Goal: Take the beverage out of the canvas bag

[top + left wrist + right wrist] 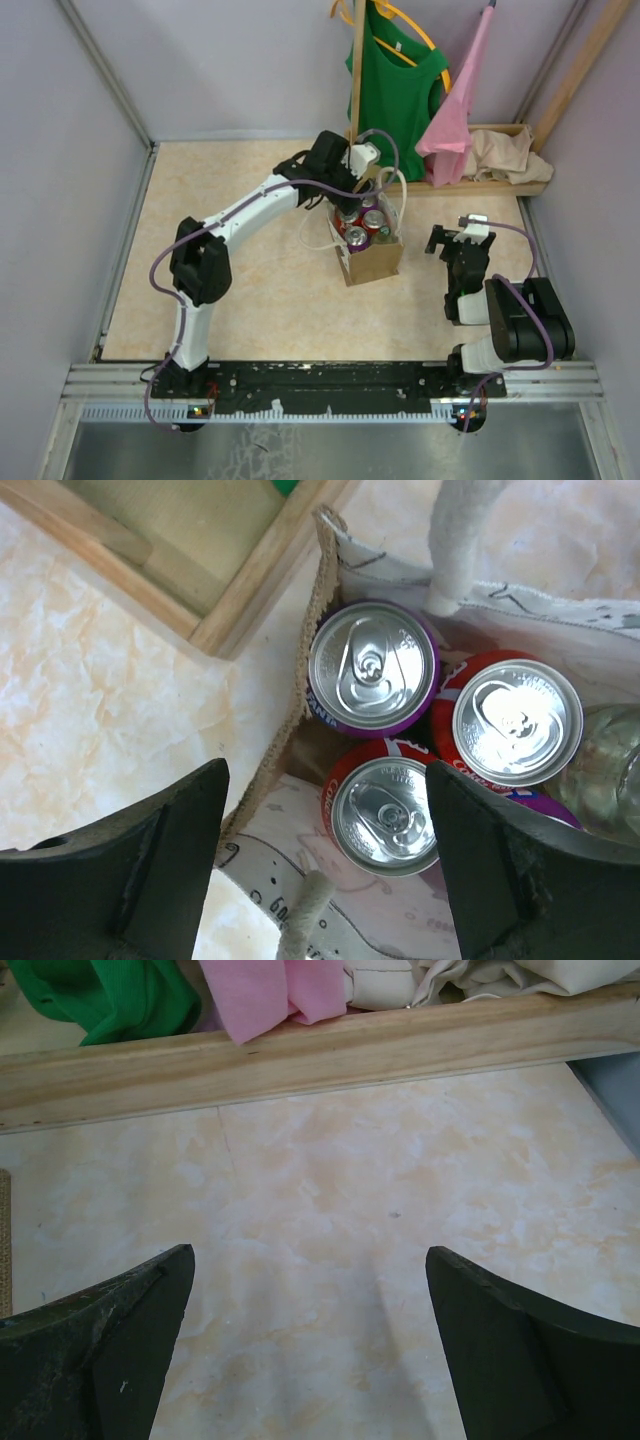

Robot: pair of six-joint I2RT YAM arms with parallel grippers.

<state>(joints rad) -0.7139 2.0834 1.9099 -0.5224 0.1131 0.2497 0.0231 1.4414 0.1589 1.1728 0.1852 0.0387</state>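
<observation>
The overhead view alone shows both arms whole, with the canvas bag point(372, 255) standing upright on the marbled tabletop point(250, 290), can tops showing in its open mouth. The left wrist view tells the beverages apart. Nearest the fingers is a red Coca-Cola can point(385, 815). Beyond it a purple Fanta can point(373, 667) sits against the bag's frayed side wall, and a second red can point(517, 720) touches both. At the frame edge is something pale and glassy point(610, 780) that I cannot name. A white rope handle point(460, 540) rises at the bag's far wall.

The left gripper point(325, 775) hangs over the bag's mouth, spread wide and holding nothing. One finger is outside the side wall and the other is above the cans.

The left arm point(245, 215) reaches forward and rightward, elbow bent, wrist tipped down onto the bag. The right arm point(510, 320) is folded near its base, to the right of the bag. The right gripper point(308, 1252) is likewise spread, over bare tabletop, with a wooden rail point(300, 1060) and green cloth point(100, 995) beyond.
</observation>
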